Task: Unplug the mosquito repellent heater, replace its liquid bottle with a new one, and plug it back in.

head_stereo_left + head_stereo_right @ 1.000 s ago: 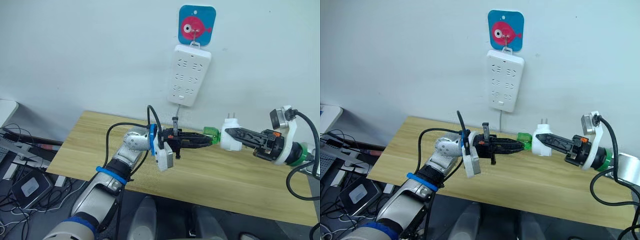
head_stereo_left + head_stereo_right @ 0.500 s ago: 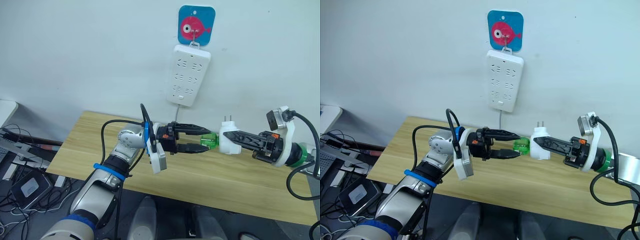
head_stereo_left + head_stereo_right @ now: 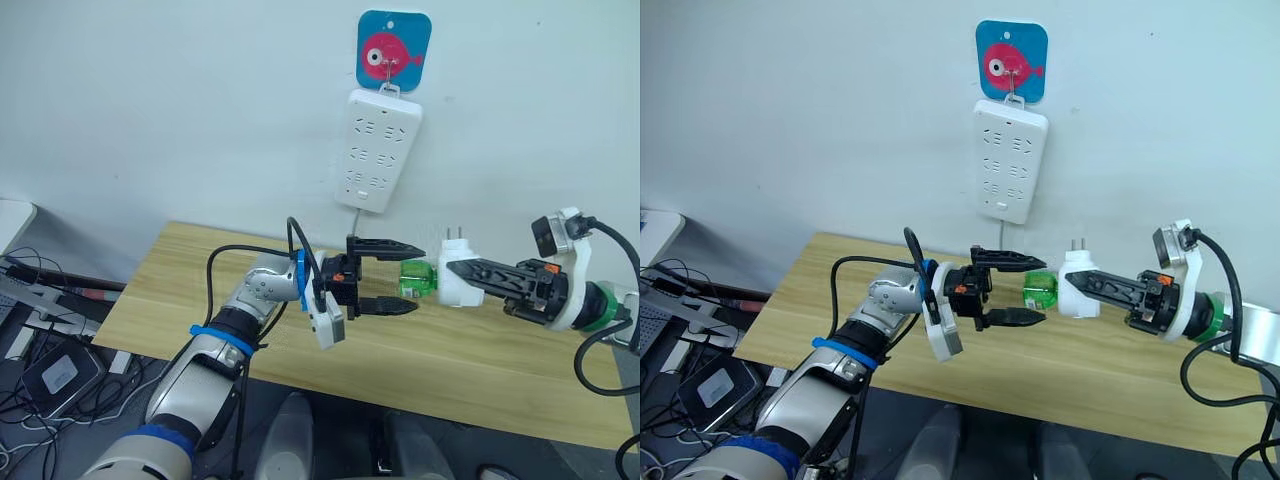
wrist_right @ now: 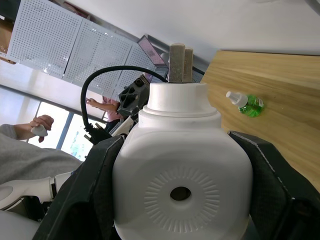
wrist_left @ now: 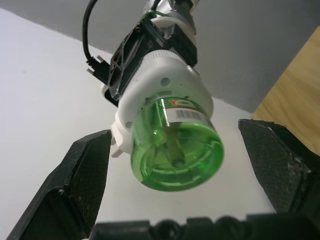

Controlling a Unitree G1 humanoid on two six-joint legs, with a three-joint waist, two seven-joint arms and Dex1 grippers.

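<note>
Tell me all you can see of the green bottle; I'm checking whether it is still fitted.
The green bottle is clear green plastic with a barcode label near its base. It lies sideways in the air above the table, its neck seated in the white heater, which the right gripper holds. The open left gripper brackets its base without touching it.

One white heater (image 3: 459,283), two green bottles — one (image 5: 176,148) fitted in it, one (image 4: 246,103) on the bench (image 3: 480,350) — and one power strip (image 3: 376,150).
</note>
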